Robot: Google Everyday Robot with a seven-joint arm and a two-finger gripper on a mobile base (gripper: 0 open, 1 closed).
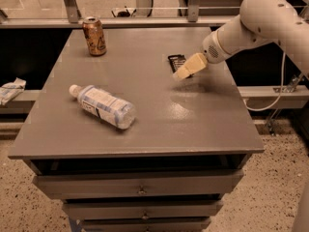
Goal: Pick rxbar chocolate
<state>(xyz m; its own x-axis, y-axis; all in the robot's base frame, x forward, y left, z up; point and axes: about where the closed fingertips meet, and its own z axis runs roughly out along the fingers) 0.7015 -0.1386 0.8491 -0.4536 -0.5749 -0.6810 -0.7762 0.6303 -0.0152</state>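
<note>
The rxbar chocolate (175,61) is a small flat black bar lying on the far right part of the grey table top (145,124). My gripper (181,74) reaches in from the right on the white arm. Its cream fingers hang just over the bar's near right end and cover part of it. I cannot tell whether it touches the bar.
A clear plastic water bottle (103,106) lies on its side at the left middle of the table. A gold-brown drink can (94,36) stands at the far left corner. Drawers sit below the top. A crumpled white item (10,90) lies on a ledge at the left.
</note>
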